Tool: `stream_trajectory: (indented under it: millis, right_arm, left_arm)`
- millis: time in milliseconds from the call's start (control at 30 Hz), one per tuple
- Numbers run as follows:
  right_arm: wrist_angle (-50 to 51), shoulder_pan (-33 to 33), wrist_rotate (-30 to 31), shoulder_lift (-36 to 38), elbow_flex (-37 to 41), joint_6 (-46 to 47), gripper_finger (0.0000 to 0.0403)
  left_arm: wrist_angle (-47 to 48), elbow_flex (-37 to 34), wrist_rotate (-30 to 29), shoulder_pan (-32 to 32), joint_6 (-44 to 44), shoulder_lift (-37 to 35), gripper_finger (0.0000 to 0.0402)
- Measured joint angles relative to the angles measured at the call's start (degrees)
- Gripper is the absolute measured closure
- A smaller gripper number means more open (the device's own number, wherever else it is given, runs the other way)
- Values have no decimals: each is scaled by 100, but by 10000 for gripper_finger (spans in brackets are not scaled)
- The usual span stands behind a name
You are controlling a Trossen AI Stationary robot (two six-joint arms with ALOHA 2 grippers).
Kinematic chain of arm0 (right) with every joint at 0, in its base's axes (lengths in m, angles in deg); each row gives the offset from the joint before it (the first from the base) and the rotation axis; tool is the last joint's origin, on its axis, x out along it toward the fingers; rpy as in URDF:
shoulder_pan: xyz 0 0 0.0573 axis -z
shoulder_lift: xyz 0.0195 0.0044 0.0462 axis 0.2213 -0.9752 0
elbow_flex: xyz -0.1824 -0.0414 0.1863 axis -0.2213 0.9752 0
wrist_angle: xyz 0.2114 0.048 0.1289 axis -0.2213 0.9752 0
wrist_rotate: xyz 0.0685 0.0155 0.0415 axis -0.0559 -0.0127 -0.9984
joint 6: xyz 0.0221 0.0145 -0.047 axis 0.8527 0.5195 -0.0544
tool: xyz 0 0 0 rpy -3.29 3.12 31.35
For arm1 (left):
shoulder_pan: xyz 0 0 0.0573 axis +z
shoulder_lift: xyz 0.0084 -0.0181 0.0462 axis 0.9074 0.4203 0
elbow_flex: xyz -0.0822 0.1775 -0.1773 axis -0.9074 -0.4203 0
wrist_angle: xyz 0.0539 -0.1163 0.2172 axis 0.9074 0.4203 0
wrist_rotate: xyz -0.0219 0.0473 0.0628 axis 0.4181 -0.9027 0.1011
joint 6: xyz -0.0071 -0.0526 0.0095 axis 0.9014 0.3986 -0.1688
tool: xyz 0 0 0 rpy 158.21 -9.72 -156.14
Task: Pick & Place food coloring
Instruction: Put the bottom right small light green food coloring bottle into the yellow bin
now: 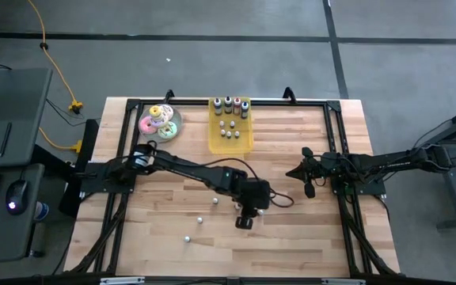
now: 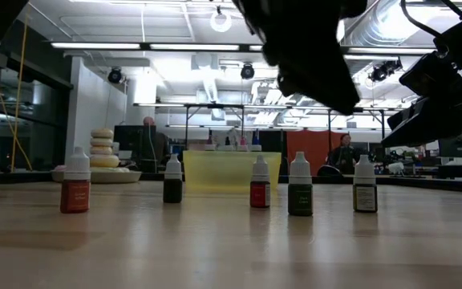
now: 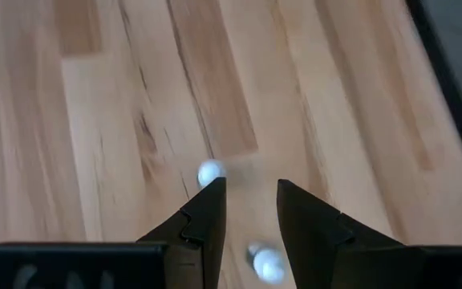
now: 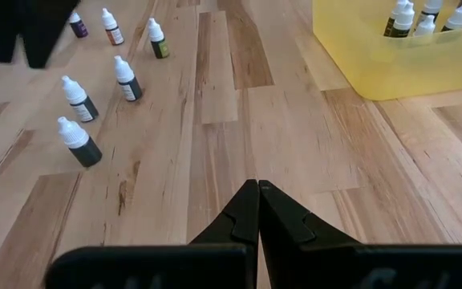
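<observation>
Several small food coloring bottles with white caps stand upright on their bases on the wooden table (image 1: 307, 237); they show in the low view (image 2: 260, 185) and the right wrist view (image 4: 79, 143). More bottles (image 1: 229, 105) stand in the yellow tray (image 1: 242, 142). My left gripper (image 1: 246, 215) hangs open above the loose bottles, pointing down. In its wrist view (image 3: 247, 201) one white cap (image 3: 209, 172) lies just past a fingertip and another (image 3: 267, 263) shows in the gap below the fingers. My right gripper (image 4: 257, 189) is shut and empty at the table's right (image 1: 303, 178).
A plate of pastel iced donuts (image 1: 159, 120) sits at the far left beside the tray. A black frame (image 1: 335, 134) runs around the table. Bare wood lies between my right gripper and the tray. A person (image 2: 345, 151) shows in the room behind.
</observation>
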Motion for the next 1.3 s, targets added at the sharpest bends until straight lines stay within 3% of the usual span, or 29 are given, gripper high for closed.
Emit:
stream_trajectory:
  millis: [167,433,600,833,1300]
  right_arm:
    - [7,1,0,0,0,0,402]
    - [7,0,0,0,-1,0,402]
    - [12,2,-1,0,-1,0,402]
    - [-23,1,0,0,-1,0,402]
    - [-31,1,0,0,1,0,402]
  left_arm:
    - [-87,1,-244,-69,-218,85,293]
    - [-166,-42,-104,-62,-252,207,291]
    - [-232,-46,82,-65,-246,395,248]
    - [-393,-13,-305,-136,-230,499,170]
    - [-476,-21,-701,-130,-228,499,160]
